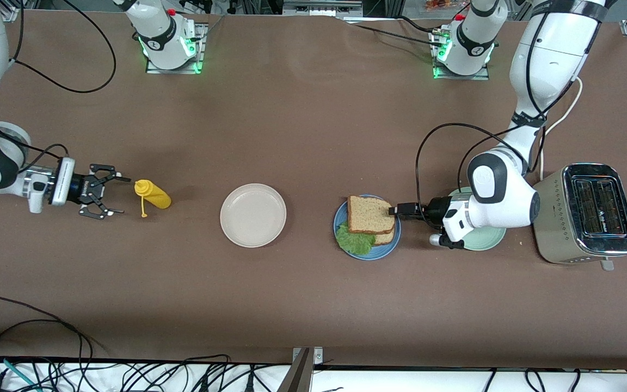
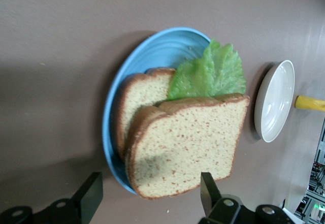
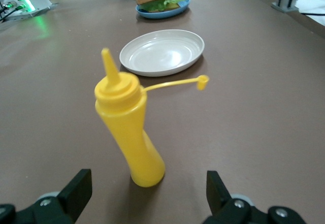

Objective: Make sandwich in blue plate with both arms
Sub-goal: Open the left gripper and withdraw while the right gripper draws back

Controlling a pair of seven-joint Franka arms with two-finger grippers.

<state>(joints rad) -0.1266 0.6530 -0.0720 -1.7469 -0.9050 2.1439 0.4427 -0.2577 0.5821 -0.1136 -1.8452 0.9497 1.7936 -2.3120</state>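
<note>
- We saw the sandwich (image 1: 370,219) lying on the blue plate (image 1: 395,241).
- Our left gripper (image 1: 395,209), jaws apart, sat beside that plate.
- Our right gripper (image 1: 118,195) gaped by the yellow bottle (image 1: 153,194), well away from the plate.

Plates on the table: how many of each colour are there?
blue plate: 1, under the sandwich
beige-white plate: 1
mint-green plate: 1, partly hidden by the left arm
Total: 3
</note>
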